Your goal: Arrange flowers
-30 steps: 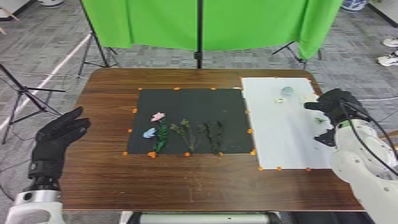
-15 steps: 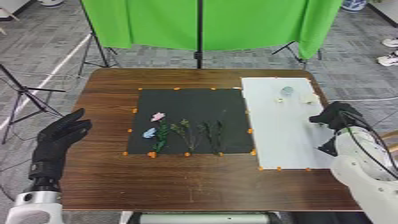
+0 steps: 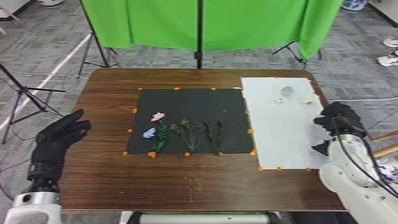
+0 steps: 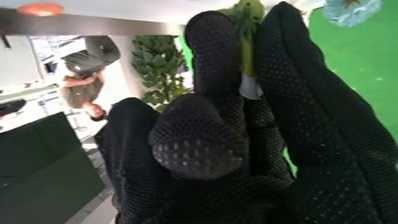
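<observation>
The right hand [image 3: 339,119] hangs over the right edge of the white sheet [image 3: 282,130] in the head view. In the right wrist view, a green stem [image 4: 247,57] with a white end is pinched between the fingers of the right hand [image 4: 200,145]. On the sheet lie a pale blue flower [image 3: 287,90] and two cream ones [image 3: 279,100]. A pink flower [image 3: 158,116], a light blue flower [image 3: 149,133] and green sprigs [image 3: 186,134] rest on the black mat [image 3: 182,100]. Beside the table's left edge, the left hand [image 3: 62,134] is open.
Orange tape pieces [image 3: 250,131] mark the borders of mat and sheet on the brown wooden table [image 3: 191,185]. Behind the table hangs a green curtain [image 3: 151,25] on black stands.
In the head view the right hand has shifted slightly right and toward the robot. A bit of green beside it earlier is now hidden. The left hand has barely moved.
</observation>
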{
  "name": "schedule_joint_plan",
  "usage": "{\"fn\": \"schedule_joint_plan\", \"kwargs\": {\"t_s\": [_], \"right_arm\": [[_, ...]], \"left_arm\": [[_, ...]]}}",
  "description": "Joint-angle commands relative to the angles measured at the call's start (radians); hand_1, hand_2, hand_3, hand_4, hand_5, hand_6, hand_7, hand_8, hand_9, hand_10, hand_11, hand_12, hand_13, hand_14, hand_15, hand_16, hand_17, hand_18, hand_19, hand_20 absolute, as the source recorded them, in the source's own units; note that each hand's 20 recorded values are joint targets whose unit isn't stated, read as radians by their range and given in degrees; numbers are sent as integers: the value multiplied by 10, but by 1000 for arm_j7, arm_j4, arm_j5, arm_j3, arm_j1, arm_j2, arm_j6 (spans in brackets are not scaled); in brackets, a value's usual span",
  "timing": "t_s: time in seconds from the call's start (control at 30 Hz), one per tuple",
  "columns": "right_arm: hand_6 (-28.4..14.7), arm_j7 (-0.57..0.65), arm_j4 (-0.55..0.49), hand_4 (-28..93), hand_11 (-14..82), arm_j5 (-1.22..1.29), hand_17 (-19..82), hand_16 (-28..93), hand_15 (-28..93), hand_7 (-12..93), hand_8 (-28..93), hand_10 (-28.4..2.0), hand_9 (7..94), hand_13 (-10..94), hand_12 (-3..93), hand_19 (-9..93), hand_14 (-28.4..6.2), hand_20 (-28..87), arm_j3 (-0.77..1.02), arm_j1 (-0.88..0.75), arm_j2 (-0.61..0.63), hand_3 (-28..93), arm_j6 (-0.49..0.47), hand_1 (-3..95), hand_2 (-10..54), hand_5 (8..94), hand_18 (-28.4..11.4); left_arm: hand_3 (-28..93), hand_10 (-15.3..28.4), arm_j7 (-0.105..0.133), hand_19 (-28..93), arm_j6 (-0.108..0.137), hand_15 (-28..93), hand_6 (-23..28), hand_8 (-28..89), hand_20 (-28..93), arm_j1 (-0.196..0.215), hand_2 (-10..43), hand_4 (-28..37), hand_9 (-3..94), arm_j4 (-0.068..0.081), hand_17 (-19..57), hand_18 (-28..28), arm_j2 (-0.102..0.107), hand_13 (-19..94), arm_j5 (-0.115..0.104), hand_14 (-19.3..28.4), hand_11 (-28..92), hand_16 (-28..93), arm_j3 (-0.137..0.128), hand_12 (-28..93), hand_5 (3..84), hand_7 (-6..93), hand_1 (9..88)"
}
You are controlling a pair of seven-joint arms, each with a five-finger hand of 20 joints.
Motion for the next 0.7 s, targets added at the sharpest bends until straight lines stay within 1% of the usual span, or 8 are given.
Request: {"fn": "schedule_joint_plan", "kwargs": {"t_s": [0.03,0.13,0.23,0.3,0.43,0.5,0.63,0.7], "right_arm": [[-7,-3,-193,-198,167,-14,613,313,669,334,85,-86,871,879,516,932,-21,607,60,122,70,544,21,658,-95,757,-160],[-7,-36,-247,-197,166,-3,613,315,668,337,87,-87,872,878,517,932,-20,608,-14,235,79,544,17,658,-95,755,-158],[-7,-93,-287,-194,165,44,615,317,669,339,89,-88,872,878,517,932,-19,609,-129,371,67,546,-29,656,-95,755,-156],[-8,-140,-295,-194,164,114,615,319,669,339,90,-88,872,878,518,932,-18,612,-228,473,63,546,-49,655,-95,754,-156],[-7,-195,-261,-193,162,260,615,322,670,339,90,-87,873,877,515,932,-16,614,-469,701,36,547,-129,653,-95,755,-154],[-7,-201,-230,-193,162,251,615,323,670,340,92,-87,872,877,517,932,-16,615,-576,791,-3,548,-170,652,-95,754,-153],[-6,-218,-180,-193,160,246,615,325,671,342,94,-89,872,875,518,932,-16,617,-662,856,-107,549,-267,649,-95,752,-151],[-6,-216,-152,-194,158,247,614,326,672,344,95,-88,870,874,518,932,-16,618,-684,862,-154,549,-303,648,-95,750,-150]], "left_arm": [[683,133,-8,178,-5,203,66,-66,222,23,-10,-31,475,-6,157,133,1,400,-6,165,206,-27,-9,115,444,105,443],[682,134,-12,179,-11,203,66,-66,223,16,-10,-31,475,-3,157,133,6,400,-4,165,206,-27,-5,115,444,105,443],[683,134,-15,178,-10,203,66,-66,222,15,-11,-31,476,-5,157,134,10,400,-3,165,205,-27,-4,114,444,106,443],[683,133,-17,179,-15,202,66,-66,223,13,-11,-31,476,-5,156,134,12,400,-2,165,205,-27,-4,114,444,106,442],[682,133,-17,178,-14,203,66,-67,222,18,-10,-32,475,-8,155,134,15,401,-1,165,205,-27,-7,114,445,105,442],[683,133,-15,177,-12,203,66,-66,221,19,-11,-31,475,-9,155,134,17,400,-2,165,206,-27,-7,115,444,104,441],[682,133,-12,177,-15,201,66,-66,221,12,-10,-32,475,-6,154,133,16,400,-1,165,205,-27,2,114,444,104,442],[681,133,-15,176,-20,202,67,-66,221,10,-10,-32,475,-5,154,133,17,400,2,165,205,-27,5,114,444,104,442]]}}
